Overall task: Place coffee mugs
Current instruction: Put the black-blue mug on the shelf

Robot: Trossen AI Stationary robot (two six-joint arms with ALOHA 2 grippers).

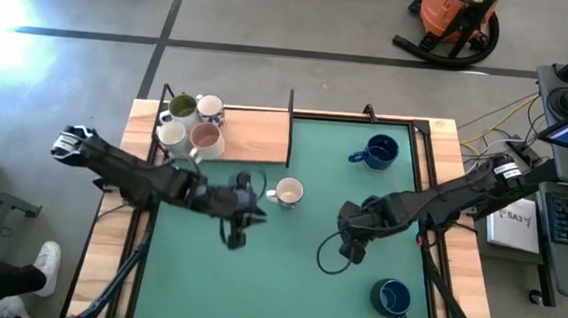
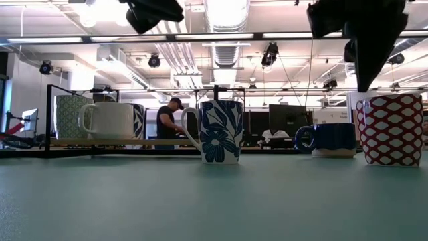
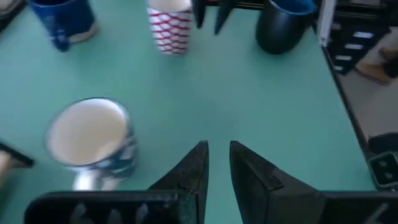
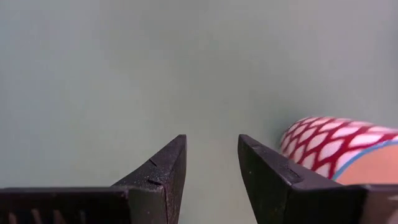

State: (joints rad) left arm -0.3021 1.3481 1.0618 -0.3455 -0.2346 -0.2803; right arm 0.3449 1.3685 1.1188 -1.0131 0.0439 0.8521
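The left gripper (image 3: 217,146) is hovering near the middle of the green table mat (image 1: 286,279), its fingers only narrowly parted and pinching nothing, with the white ceramic mug with a blue floral print (image 3: 90,140) standing just beside it at the left of its wrist view. The right gripper (image 4: 212,140) is hanging spread and empty above the white mug with a red lattice pattern (image 4: 329,146). The step seems to be picking a mug for the wooden tray (image 1: 255,137) at upper left, already holding four; next, either gripper is needing to drop and close on a rim.
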